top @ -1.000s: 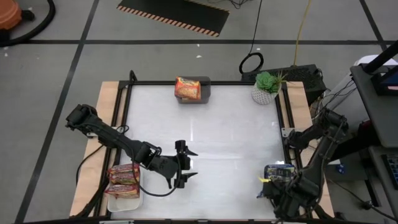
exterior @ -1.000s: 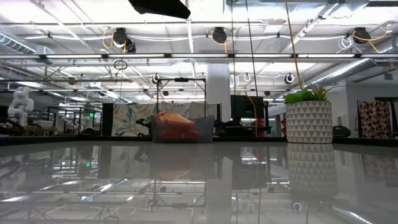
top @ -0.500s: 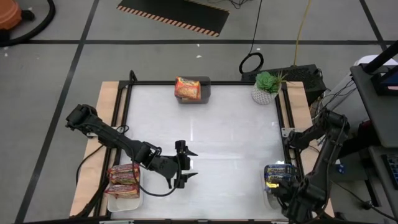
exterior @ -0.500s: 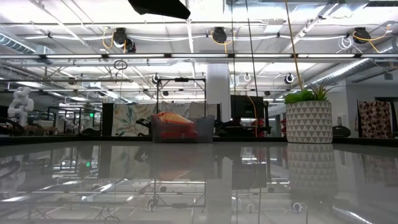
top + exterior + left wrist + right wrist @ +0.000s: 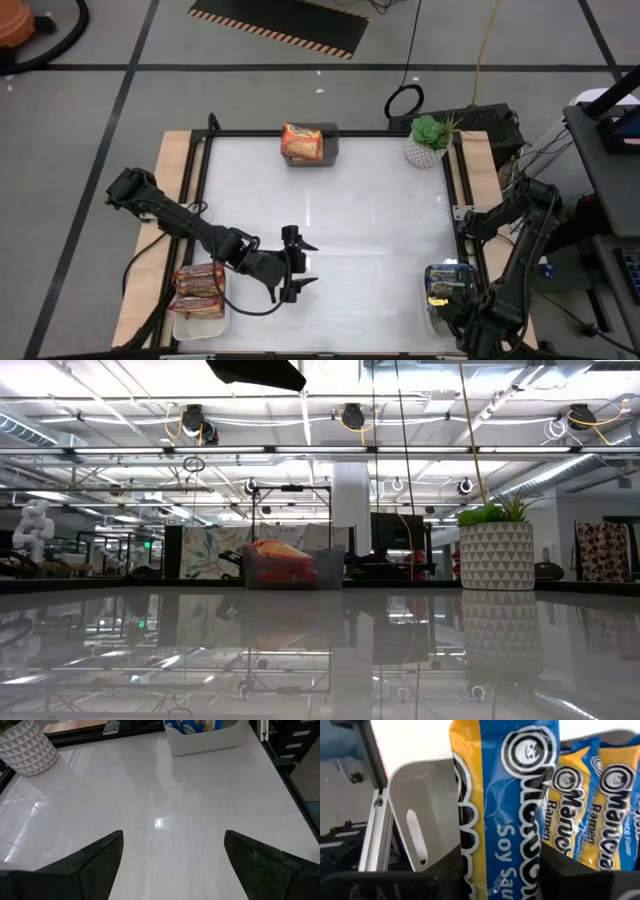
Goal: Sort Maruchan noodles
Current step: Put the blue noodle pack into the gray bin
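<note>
My left gripper (image 5: 305, 264) (image 5: 172, 845) is open above bare table, right of a white tray (image 5: 186, 325) of red noodle packets (image 5: 199, 289). My right gripper (image 5: 447, 301) (image 5: 505, 865) is low over the white tray (image 5: 434, 318) at the near right corner. It is shut on a blue-and-yellow noodle packet (image 5: 512, 795). More blue-and-yellow packets (image 5: 600, 805) stand beside that one. An orange packet (image 5: 301, 142) lies in the grey bin (image 5: 331, 147) at the far edge. My right gripper holds a blue-and-yellow packet by its end nearest the wrist (image 5: 506, 854), between the two fingers (image 5: 570, 870). It comes from above, with the packet's length running away from the fingers into the tray. The packet itself hides the pads.
A potted plant (image 5: 428, 139) (image 5: 497, 555) stands at the far right corner. The grey bin (image 5: 293, 565) is at the far edge's middle. A black frame (image 5: 200, 185) borders the tabletop. Bare white surface (image 5: 370, 220) stretches between the trays, bin and plant.
My right arm shifted a little toward the table's right edge and is still moving slowly, with the packet staying in the tray. My left arm did not move.
</note>
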Robot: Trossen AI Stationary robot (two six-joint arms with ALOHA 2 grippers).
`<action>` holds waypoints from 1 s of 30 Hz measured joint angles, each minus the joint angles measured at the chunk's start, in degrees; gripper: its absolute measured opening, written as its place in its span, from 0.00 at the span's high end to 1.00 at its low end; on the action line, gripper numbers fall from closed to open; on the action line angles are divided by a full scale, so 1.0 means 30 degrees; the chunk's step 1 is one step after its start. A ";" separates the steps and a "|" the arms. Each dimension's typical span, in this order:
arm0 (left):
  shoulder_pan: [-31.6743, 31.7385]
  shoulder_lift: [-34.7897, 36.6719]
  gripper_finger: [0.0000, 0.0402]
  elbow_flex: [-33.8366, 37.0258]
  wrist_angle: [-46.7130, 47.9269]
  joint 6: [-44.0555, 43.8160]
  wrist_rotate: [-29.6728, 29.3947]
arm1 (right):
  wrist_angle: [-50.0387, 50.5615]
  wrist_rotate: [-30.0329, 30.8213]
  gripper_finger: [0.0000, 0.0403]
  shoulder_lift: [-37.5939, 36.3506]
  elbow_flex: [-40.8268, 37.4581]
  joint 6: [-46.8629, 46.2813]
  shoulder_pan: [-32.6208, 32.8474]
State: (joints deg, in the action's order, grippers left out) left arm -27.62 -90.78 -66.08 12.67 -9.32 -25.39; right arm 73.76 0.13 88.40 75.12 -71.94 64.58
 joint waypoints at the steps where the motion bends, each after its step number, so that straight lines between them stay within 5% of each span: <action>1: 0.0000 0.0000 0.13 0.0000 0.0000 0.0000 0.0000 | -0.0086 0.0005 0.71 0.0000 -0.0106 0.0222 0.0002; 14: 0.0000 0.0000 0.13 0.0000 0.0153 -0.0131 -0.0002 | -0.1013 -0.0565 0.62 -0.0031 -0.2119 -0.0658 0.0022; 22: 0.0051 0.0000 0.13 0.0000 0.0146 -0.0170 -0.0005 | -0.1024 -0.0561 0.47 -0.0007 -0.1958 -0.0616 0.0022; 30: 0.0351 0.0000 0.13 0.0000 0.0138 -0.0323 -0.0007 | 0.0263 -0.0422 0.47 -0.0816 -0.0503 -0.0762 0.0015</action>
State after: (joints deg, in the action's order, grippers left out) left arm -26.56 -90.78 -66.08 13.08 -10.29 -25.41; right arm 74.55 -1.14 85.95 73.61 -74.22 64.62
